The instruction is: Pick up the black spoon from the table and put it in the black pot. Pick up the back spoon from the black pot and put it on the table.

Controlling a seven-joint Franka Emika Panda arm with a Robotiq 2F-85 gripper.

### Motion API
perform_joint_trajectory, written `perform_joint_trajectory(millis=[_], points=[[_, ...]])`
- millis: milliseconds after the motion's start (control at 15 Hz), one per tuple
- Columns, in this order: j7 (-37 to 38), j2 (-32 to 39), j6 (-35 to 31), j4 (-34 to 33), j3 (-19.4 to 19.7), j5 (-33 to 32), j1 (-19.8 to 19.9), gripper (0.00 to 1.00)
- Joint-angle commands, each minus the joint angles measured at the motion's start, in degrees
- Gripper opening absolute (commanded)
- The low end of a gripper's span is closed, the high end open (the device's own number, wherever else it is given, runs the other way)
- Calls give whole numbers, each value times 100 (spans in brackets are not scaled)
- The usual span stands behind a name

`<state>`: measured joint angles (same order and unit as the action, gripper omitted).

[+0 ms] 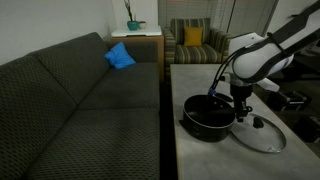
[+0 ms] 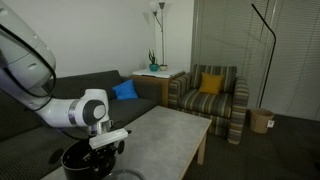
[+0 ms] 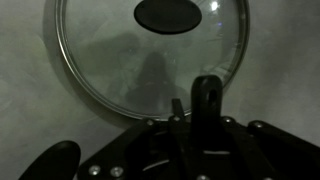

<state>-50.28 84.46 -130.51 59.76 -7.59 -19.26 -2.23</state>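
The black pot (image 1: 205, 117) stands on the grey table (image 1: 200, 80) near its front end; it also shows in an exterior view (image 2: 80, 162). My gripper (image 1: 240, 110) hangs just beside the pot's rim, between the pot and a glass lid (image 1: 263, 134). In the wrist view the jaws (image 3: 203, 122) are closing on the thin handle of the black spoon (image 3: 205, 98), whose slotted end sticks up between the fingers. The spoon's bowl is hidden. The same gripper (image 2: 106, 140) shows low over the pot's edge.
The round glass lid with a metal rim and black knob (image 3: 168, 14) lies flat on the table next to the pot. A dark sofa (image 1: 80, 100) runs along the table. A striped armchair (image 2: 210, 95) stands past the table's far end.
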Motion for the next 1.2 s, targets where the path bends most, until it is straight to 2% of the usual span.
perform_joint_trajectory(millis=[0, 400, 733, 1133], points=[[149, -102, -3, 129, 86, -46, -39, 0], [302, -222, 1, 272, 92, -65, -35, 2], [541, -551, -93, 647, 167, -85, -2, 2], [840, -1337, -71, 1567, 249, -85, 34, 2]])
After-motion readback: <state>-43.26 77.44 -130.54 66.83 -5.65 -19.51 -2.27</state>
